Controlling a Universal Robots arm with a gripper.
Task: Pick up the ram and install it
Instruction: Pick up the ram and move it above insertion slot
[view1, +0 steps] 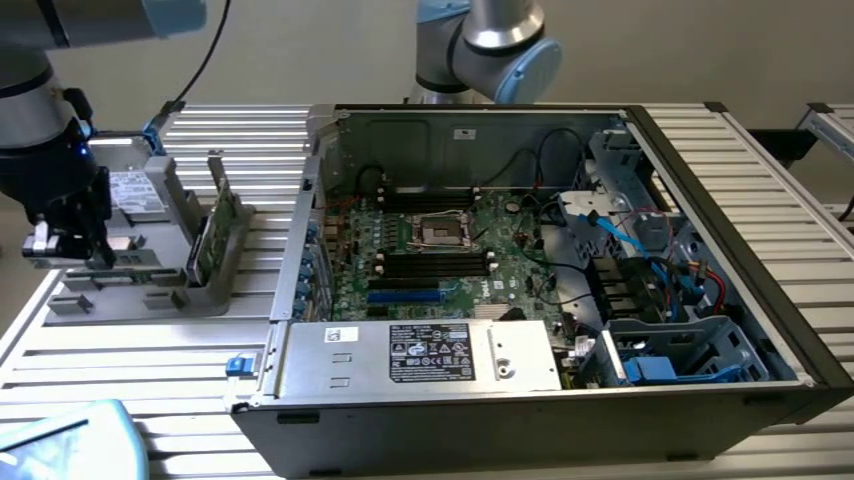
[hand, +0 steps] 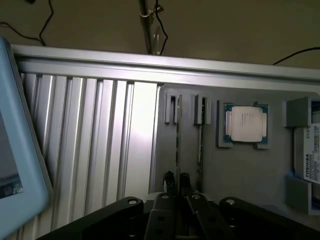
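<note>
The arm (view1: 40, 150) hangs over the left end of a grey holder (view1: 147, 300) that lies on the ribbed worktop (view1: 134, 370), left of the open computer case (view1: 747, 200). The fingers (hand: 169, 178) stand close together with a narrow gap between them and clasp a ram stick. A card (view1: 220, 240) stands on edge in the holder's right part, just left of the case wall, and in the exterior view the ram is at the fingers. In the wrist view two thin sticks show edge-on, and one of them is held between the fingertips. Beside the sticks a square processor chip (hand: 246, 124) lies flat in its recess, and past it sits a hard drive (hand: 309, 160). Inside the case, the motherboard (view1: 441, 250) lies face up behind a silver power supply (view1: 420, 355) at the near side.
</note>
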